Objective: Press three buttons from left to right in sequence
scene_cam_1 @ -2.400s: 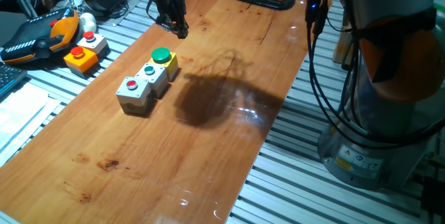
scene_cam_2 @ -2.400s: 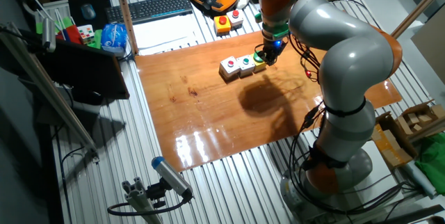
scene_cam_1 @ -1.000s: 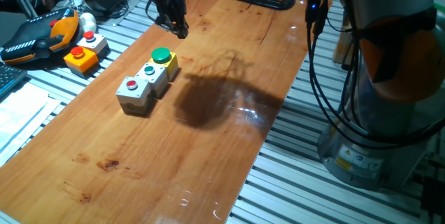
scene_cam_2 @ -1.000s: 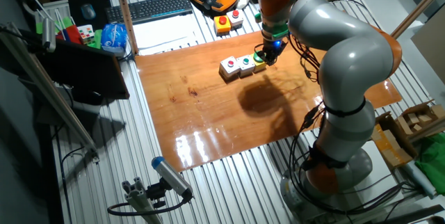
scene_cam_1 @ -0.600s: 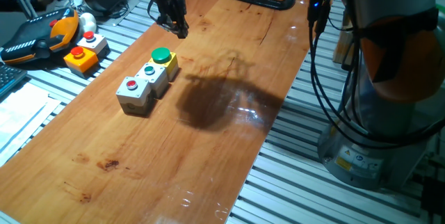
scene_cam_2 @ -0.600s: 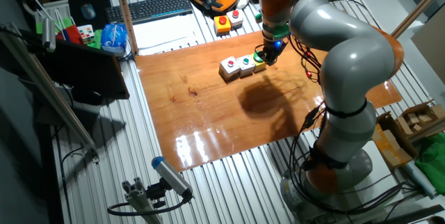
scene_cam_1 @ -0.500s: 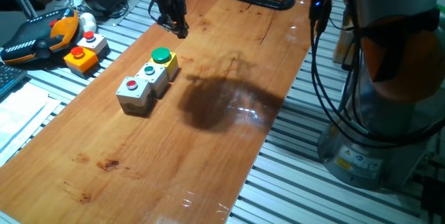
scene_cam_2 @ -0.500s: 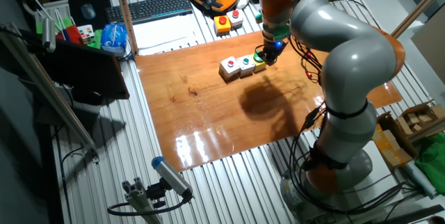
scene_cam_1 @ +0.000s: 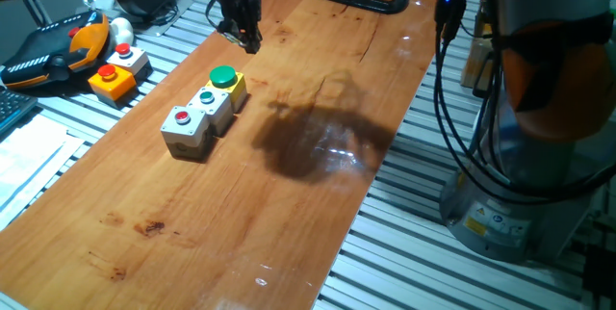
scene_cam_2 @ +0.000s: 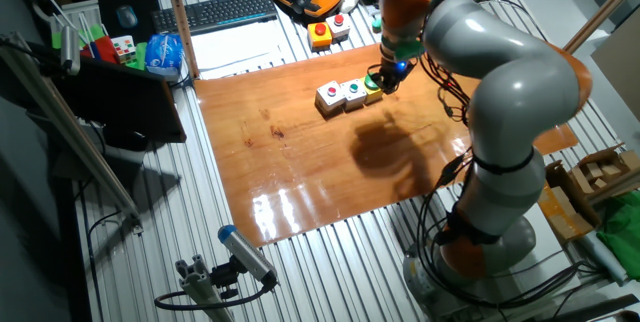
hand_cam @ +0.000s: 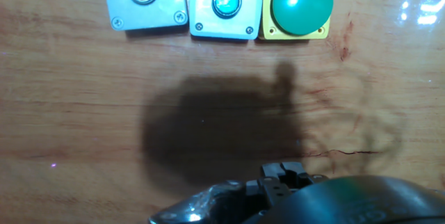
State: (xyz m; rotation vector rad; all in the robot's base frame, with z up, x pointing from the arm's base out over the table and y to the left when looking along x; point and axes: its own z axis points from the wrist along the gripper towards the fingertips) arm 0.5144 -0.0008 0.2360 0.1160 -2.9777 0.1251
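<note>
The wooden board [scene_cam_1: 289, 146] is viewed obliquely from close by along its length in one fixed view, and from higher and farther off in the other. The three buttons [hand_cam: 222, 5] are seen straight down from the hand view and are shared by all views.

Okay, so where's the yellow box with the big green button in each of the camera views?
One fixed view: yellow box with the big green button, upper left, far end of the row.
The other fixed view: top centre, just left of the gripper.
Hand view: top right.
Shared landmark: grey box with the teal button adjoining it.
</note>
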